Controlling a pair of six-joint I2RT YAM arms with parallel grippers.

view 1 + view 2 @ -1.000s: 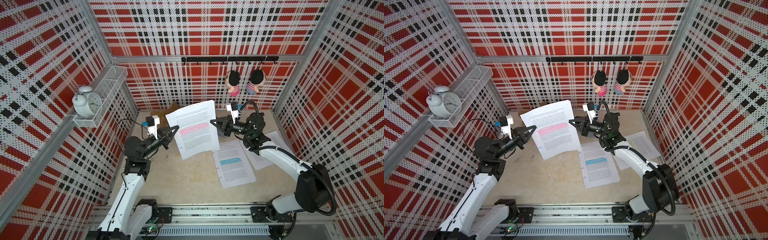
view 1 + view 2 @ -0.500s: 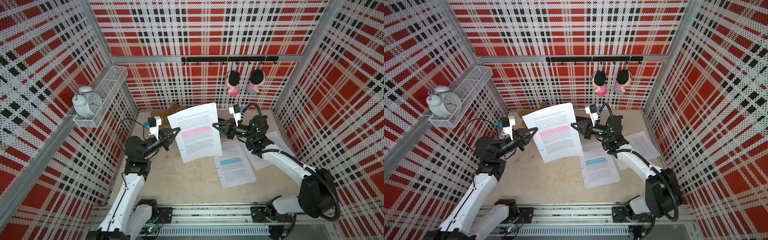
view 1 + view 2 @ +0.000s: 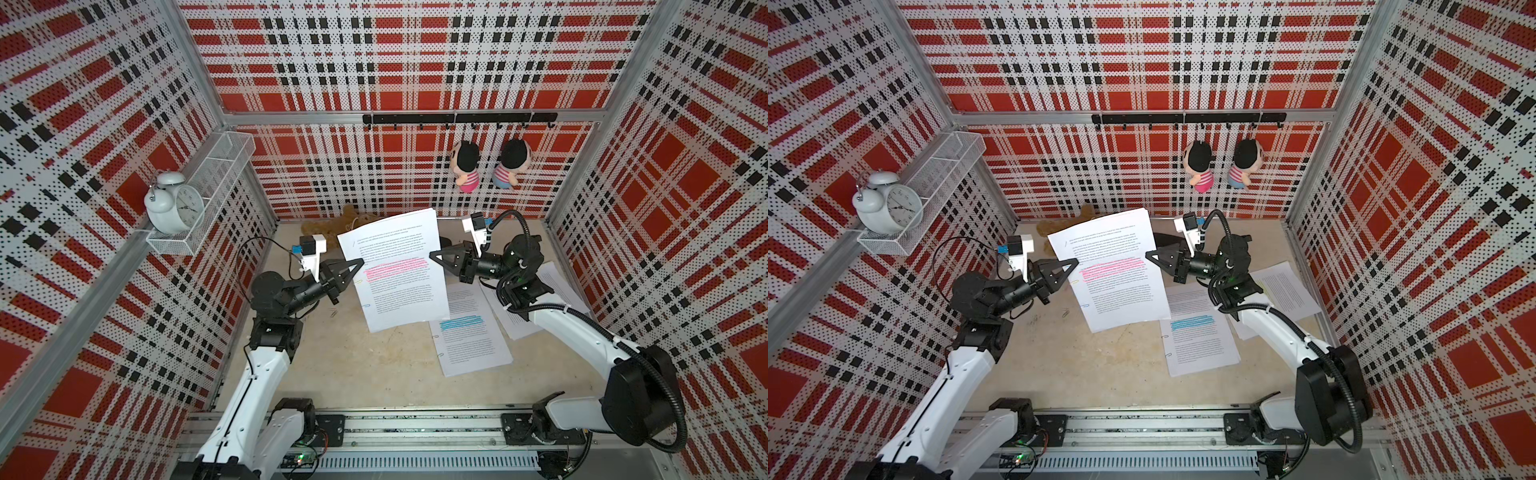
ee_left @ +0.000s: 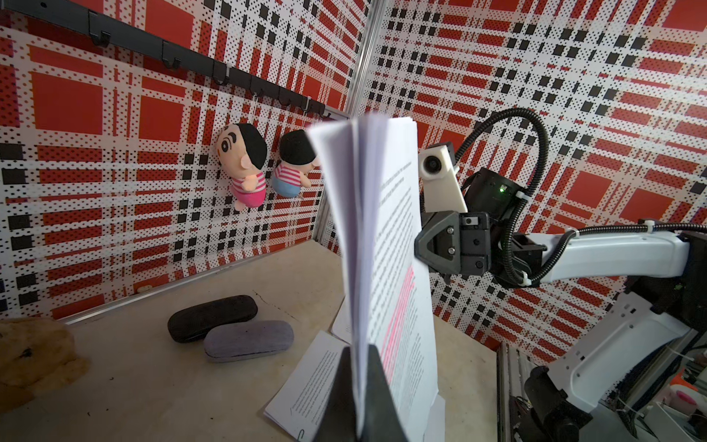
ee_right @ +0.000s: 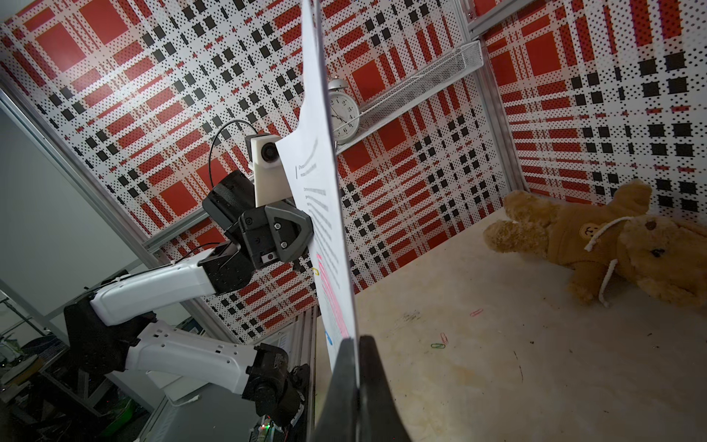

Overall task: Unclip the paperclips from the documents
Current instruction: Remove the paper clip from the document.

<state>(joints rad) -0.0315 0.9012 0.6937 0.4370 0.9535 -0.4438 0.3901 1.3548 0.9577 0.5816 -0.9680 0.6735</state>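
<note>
The pink-banded document (image 3: 395,270) stood almost upright at the middle of both top views, lifted off the table (image 3: 374,374). It was a white stack of black print with a pink stripe across its middle. The left gripper (image 3: 360,262) was clenched on its left edge and the right gripper (image 3: 432,254) was clenched on its right edge. In the left wrist view its sheets fanned apart away from the fingers. A yellow paperclip (image 3: 358,281) and a blue paperclip (image 3: 365,306) sat on the left edge, below the left gripper.

A blue-banded document (image 3: 469,336) lay flat at lower right of centre, with a small clip (image 3: 441,355) on its left edge. A third document (image 3: 557,282) lay at the right, partly under the right arm. A few loose paperclips (image 3: 332,312) lay on the table left of the raised stack.

The table was beige and scuffed. Perforated walls in red, black and white plaid (image 3: 415,62) closed it in. At upper left an alarm clock (image 3: 176,203) stood on a wire shelf (image 3: 216,166). Two dolls (image 3: 467,166) hung from a black hook rail (image 3: 415,119), and a teddy bear (image 3: 328,224) lay at the back.
</note>
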